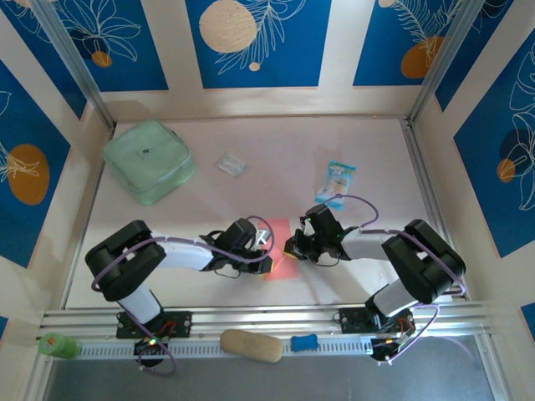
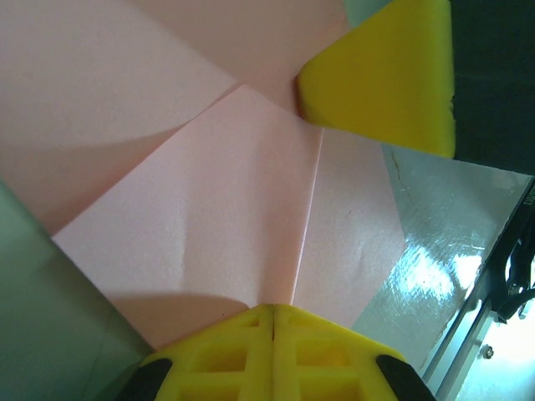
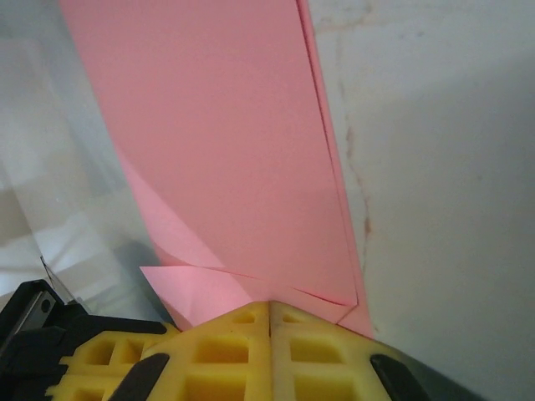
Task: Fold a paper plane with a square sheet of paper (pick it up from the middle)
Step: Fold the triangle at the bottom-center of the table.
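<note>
Sheet of paper [image 1: 282, 251]: salmon-pink and partly folded, at the near centre of the table [image 1: 251, 142], between the two gripper tips.
Folds: the left wrist view shows flaps meeting along a straight crease. The right wrist view shows a long narrow strip with layered edges along its right side.
Left gripper [image 2: 272, 313]: the yellow fingers are pressed together with no gap, and the paper's crease runs into their seam. I cannot tell whether the paper is pinched.
Right gripper [image 3: 269, 307]: the fingers are closed flush at the near end of the pink strip. Whether they grip it is unclear.
Second yellow pad [image 2: 380, 79]: it sits against the paper's far right fold in the left wrist view.
Mint-green pouch [image 1: 150, 160]: far left, well apart from the paper.
Clear wrapper [image 1: 231, 164]: far centre.
Blue-and-white snack packet [image 1: 336, 182]: far right of centre, just beyond the right arm's wrist.
</note>
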